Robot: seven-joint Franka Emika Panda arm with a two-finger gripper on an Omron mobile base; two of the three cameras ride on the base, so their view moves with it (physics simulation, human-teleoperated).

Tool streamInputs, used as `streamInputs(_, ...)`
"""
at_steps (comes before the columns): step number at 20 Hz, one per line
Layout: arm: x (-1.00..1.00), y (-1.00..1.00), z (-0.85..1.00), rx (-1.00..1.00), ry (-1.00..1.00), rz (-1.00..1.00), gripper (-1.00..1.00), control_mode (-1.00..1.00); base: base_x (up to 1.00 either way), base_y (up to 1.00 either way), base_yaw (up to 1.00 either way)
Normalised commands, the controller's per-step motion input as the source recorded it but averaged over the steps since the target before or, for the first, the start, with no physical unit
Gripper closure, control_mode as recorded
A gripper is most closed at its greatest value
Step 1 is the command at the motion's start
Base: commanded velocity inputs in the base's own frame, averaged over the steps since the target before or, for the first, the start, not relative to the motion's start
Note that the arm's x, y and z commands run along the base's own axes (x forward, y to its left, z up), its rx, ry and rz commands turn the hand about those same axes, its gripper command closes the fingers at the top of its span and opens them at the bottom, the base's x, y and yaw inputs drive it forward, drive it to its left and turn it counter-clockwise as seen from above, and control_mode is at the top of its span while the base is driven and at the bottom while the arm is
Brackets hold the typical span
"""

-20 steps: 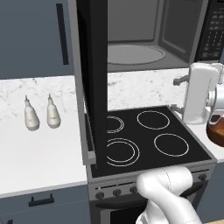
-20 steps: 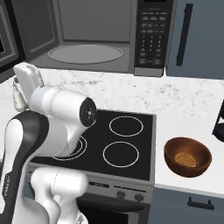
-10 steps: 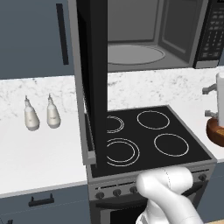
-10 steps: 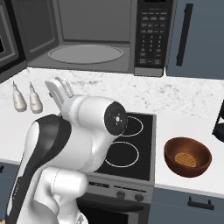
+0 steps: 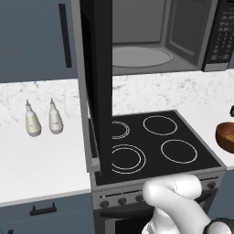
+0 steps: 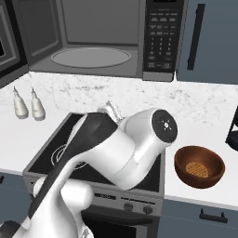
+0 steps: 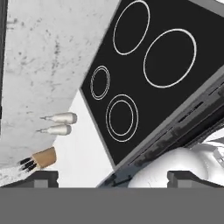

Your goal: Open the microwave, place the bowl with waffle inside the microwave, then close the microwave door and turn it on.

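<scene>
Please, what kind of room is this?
Most likely a home kitchen: an open microwave above a marble-look counter, a black four-ring stovetop, and a wooden bowl holding a waffle.

I count one microwave (image 5: 151, 41), its one microwave door (image 5: 93, 87) swung open. One stovetop (image 5: 155, 146) with four rings. Two pale bottles (image 5: 43, 121) stand side by side on the worktop left of the stovetop. One bowl (image 6: 199, 166) sits near the worktop's front edge, right of the stovetop, with one waffle (image 6: 195, 169) in it
</scene>
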Motion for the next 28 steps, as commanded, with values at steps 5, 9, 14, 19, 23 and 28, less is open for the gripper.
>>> streamInputs(5,0.52,-1.0,-1.0,0.01,0.25,-0.06,-1.0,-1.0,0.0,0.0,0.0)
streamInputs(9,0.97,-1.0,-0.5,0.15,0.44,0.0,-1.0,-1.0,0.0,0.0,0.0)
streamInputs(14,0.33,-1.0,0.0,0.27,0.47,0.0,-1.0,-1.0,0.0,0.0,0.0)
streamInputs(19,-0.37,-0.98,-0.21,0.13,0.2,-0.1,-1.0,-1.0,0.0,0.0,0.0)
streamInputs(23,-0.18,-0.23,-0.12,0.02,0.0,-0.03,-1.0,-1.0,0.0,0.0,0.0)
streamInputs(28,-0.32,-0.33,-0.5,0.0,0.04,-0.01,-1.0,-1.0,0.0,0.0,0.0)
